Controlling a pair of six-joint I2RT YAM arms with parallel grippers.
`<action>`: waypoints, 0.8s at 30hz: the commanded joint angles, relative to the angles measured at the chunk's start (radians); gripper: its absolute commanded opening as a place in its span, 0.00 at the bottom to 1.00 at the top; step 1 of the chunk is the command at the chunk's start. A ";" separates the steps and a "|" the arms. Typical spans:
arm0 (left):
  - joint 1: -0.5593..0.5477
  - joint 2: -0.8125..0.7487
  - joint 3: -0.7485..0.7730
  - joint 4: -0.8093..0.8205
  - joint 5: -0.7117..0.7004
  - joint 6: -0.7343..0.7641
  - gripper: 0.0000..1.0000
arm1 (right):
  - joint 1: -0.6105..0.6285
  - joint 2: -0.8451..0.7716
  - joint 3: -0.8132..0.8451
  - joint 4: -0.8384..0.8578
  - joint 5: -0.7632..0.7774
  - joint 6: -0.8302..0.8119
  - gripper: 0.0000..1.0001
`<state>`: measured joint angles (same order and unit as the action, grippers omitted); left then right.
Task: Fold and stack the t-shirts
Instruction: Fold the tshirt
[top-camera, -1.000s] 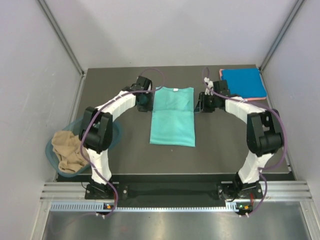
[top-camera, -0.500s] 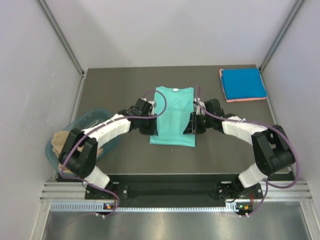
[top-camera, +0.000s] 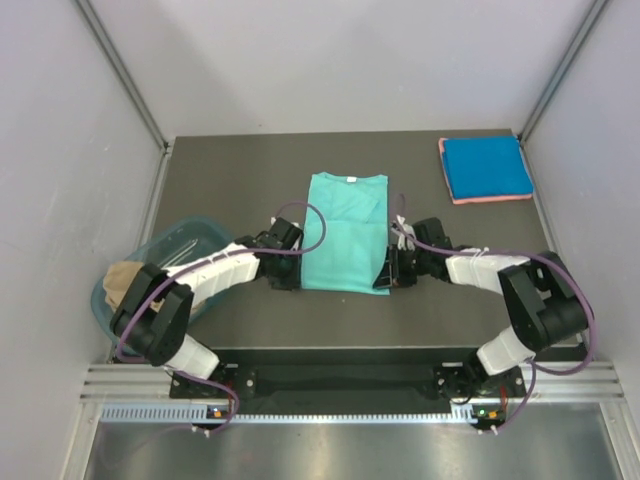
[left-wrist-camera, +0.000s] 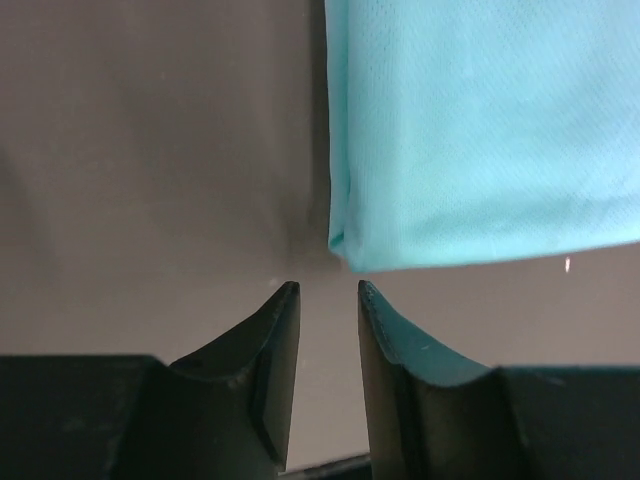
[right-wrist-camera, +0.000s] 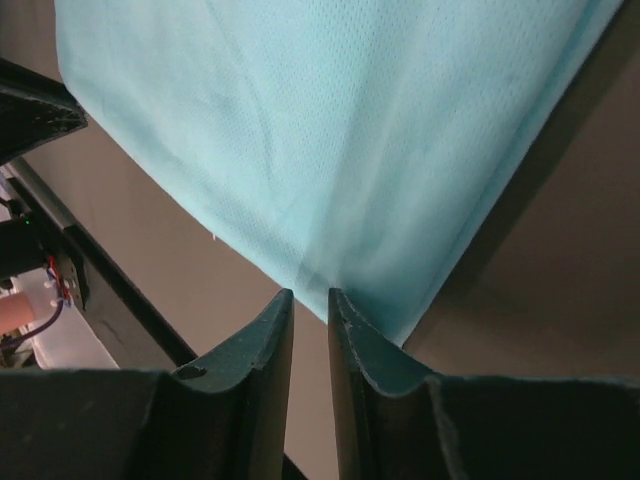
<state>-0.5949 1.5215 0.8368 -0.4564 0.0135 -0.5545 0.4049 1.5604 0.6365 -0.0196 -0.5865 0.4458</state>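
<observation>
1. The teal t-shirt (top-camera: 345, 235) lies flat in the middle of the table (top-camera: 230, 170). It's folded into a long strip, with the collar and white label (top-camera: 351, 179) at the far end.
2. The left gripper (left-wrist-camera: 325, 287) sits low on the table just short of the shirt's near left corner. Its jaws are a little apart with nothing between them.
3. The right gripper (right-wrist-camera: 308, 293) is at the near right corner with its jaws almost together. The hem runs right up to the tips, but I honestly can't tell if any cloth is pinched.
4. The blue t-shirt (top-camera: 487, 165) is folded in the far right corner, on top of a pink t-shirt (top-camera: 495, 200) that only shows as an edge.
5. The tan t-shirt (top-camera: 122, 278) is bunched up in the plastic tub (top-camera: 195, 232) at the left edge.
</observation>
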 joint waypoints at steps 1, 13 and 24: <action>-0.005 -0.086 0.088 -0.091 -0.024 -0.028 0.35 | 0.012 -0.098 0.049 -0.101 0.039 -0.029 0.22; -0.005 0.023 0.094 0.116 0.158 -0.081 0.38 | 0.166 -0.028 0.160 0.104 -0.012 0.154 0.03; -0.005 0.042 -0.096 0.131 0.006 -0.136 0.37 | 0.173 0.119 0.003 0.268 -0.001 0.159 0.03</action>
<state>-0.5995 1.5517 0.8017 -0.3260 0.0986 -0.6716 0.5697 1.6871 0.6598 0.1600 -0.5888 0.6041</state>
